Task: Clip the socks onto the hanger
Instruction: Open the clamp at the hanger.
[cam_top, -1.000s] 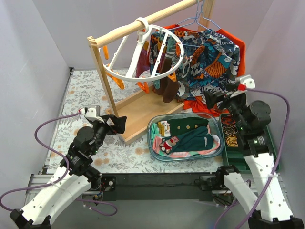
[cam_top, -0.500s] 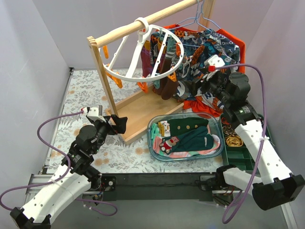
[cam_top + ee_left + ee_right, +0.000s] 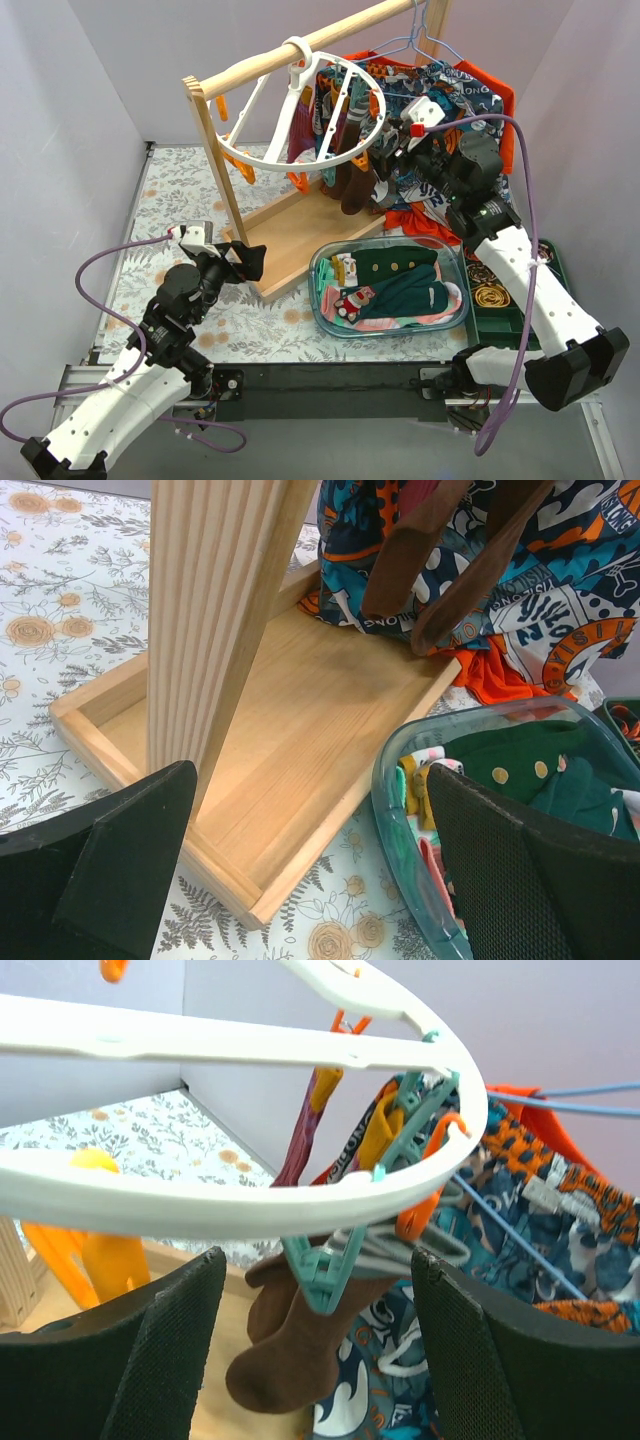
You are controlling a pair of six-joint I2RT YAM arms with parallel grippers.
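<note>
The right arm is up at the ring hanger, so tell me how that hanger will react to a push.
The hanger hangs from the wooden rail by one hook, so it will probably swing or twist rather than resist. Brown socks clipped on one side likely make it rock unevenly. Its plastic ring looks stiff.

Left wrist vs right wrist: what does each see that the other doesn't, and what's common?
Left wrist only: the clear bin with the dotted green sock and a teal sock in it.
Right wrist only: the white ring hanger close overhead, a teal peg and an orange peg hanging from it, and the blue wire hanger.
Both: a hanging brown sock, the patterned shirt, part of the wooden rack and the floral table cover.
</note>
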